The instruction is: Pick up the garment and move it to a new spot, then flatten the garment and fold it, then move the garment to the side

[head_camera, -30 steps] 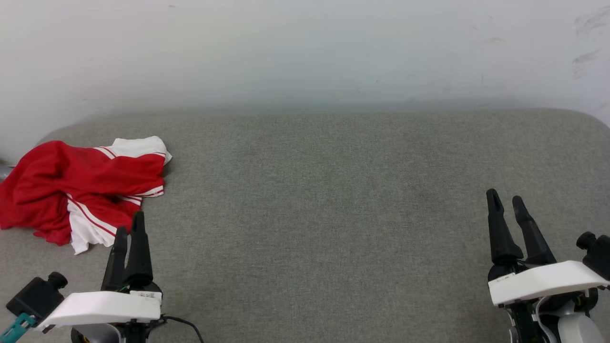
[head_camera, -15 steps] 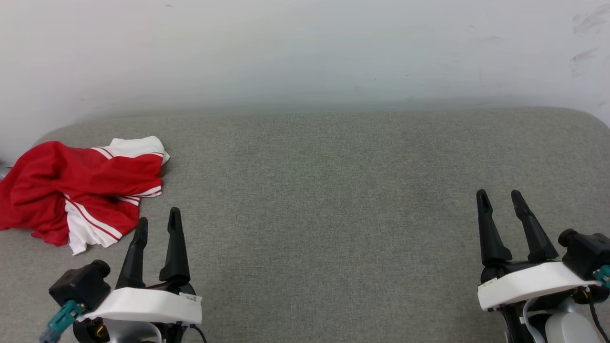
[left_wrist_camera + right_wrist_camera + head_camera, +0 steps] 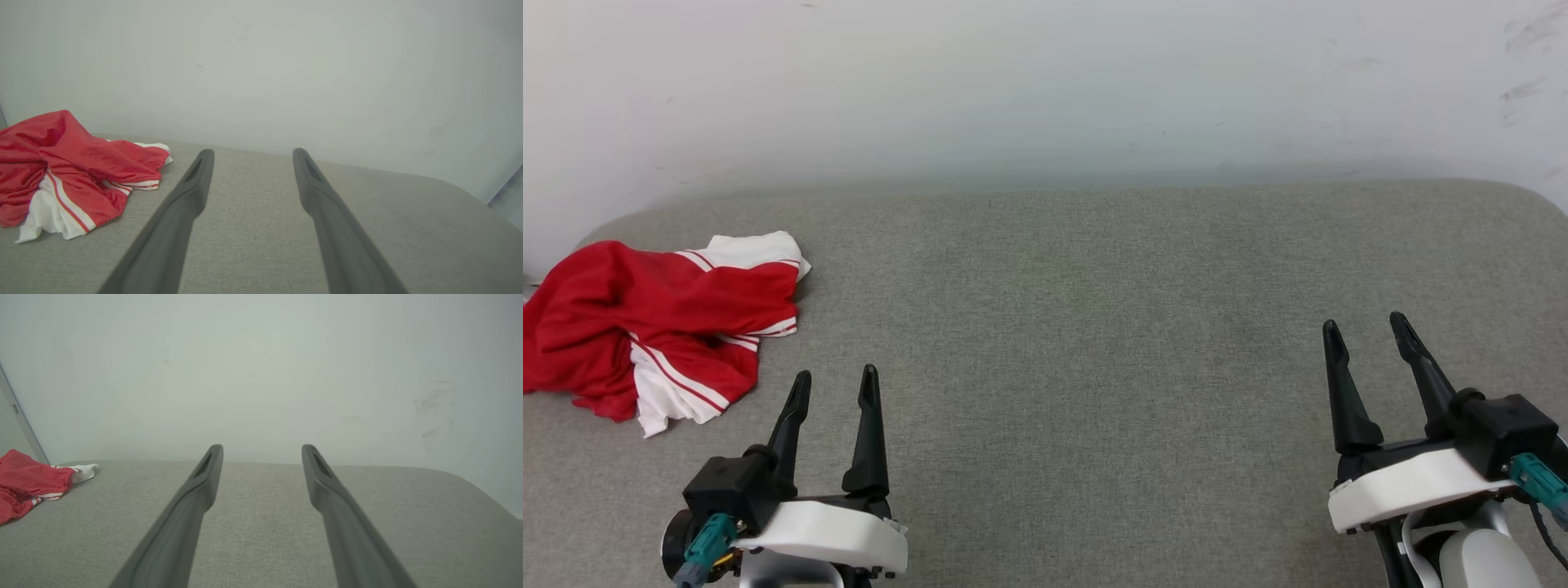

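Well, the crumpled red jersey shirt with white sleeves and red-white striped trim (image 3: pixel 654 327) lies bunched at the far left of the grey woven cushioned surface (image 3: pixel 1094 343), close to the pale wall. My left gripper (image 3: pixel 836 372) hovers near it, off its right side, fingers spread wide and holding nothing. My right gripper (image 3: pixel 1365 321) stands just as wide and empty, well apart on the other side. I judge the cloth light, limp and somewhat slick, so it should sag and slip rather than keep any shape. I'd pinch a raised red fold on the heap, or the white sleeve edge (image 3: pixel 666 404) nearest my left fingers.
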{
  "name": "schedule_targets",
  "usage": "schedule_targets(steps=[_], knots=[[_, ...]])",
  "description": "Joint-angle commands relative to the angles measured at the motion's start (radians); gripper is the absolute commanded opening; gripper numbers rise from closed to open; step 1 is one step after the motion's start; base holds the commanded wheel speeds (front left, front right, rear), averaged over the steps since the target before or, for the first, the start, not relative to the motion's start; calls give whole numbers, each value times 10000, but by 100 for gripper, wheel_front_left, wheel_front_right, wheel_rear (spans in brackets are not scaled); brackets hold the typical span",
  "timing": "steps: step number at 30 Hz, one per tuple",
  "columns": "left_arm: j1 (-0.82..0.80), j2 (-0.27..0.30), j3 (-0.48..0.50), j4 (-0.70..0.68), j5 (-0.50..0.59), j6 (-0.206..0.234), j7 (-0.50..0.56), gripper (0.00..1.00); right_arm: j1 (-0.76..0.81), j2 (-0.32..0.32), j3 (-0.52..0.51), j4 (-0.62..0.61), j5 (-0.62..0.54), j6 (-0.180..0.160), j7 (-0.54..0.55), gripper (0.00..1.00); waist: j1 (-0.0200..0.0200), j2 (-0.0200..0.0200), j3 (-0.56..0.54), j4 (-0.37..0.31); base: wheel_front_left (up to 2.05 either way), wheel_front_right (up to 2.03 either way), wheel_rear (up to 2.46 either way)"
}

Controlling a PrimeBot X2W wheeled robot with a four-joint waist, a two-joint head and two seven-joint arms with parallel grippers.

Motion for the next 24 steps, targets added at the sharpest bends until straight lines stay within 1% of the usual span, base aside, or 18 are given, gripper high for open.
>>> schedule_targets(steps=[1, 6, 8, 10, 12, 15, 20, 22, 24], knots=[[-13, 110, -83, -36, 242, 102, -100, 100, -177, -7, 40, -144, -273, -3, -76, 100, 0, -1, 2, -11, 0, 0, 0], [-56, 337, -441, 170, 649, 425, -214, 100, -182, -7, 55, -128, -641, -3, -201, 100, 0, -1, 3, -65, 0, 0, 0], [-67, 327, -488, 190, 641, 507, -263, 100, -187, -6, 65, -160, -703, -3, -245, 100, 0, -1, 7, -84, 0, 0, 0], [-46, 235, -434, 178, 526, 490, -295, 100, -176, -6, 54, -165, -762, -3, -290, 100, 0, -1, 10, -105, 0, 0, 0], [22, 39, -231, 138, 294, 320, -350, 100, -147, -6, 56, -150, -712, -3, -334, 100, 0, -1, 21, -120, 0, 0, 0], [120, -196, 178, 97, 170, -92, -407, 100, -91, -5, 25, -46, -494, -3, -395, 100, 0, -1, 25, -130, 0, 0, 0], [264, -511, 716, 190, 330, -896, -513, 100, 10, -5, -90, 286, -16, -3, -498, 100, 0, -1, 6, -134, 0, 0, 0], [332, -582, 906, 225, 460, -1125, -549, 100, 45, -5, -83, 449, 470, -3, -539, 100, 0, -1, 2, -140, 0, 0, 0], [371, -637, 1068, 267, 565, -1309, -591, 100, 23, -5, -36, 559, 675, -3, -595, 100, 0, -1, 4, -145, 0, 0, 0]])
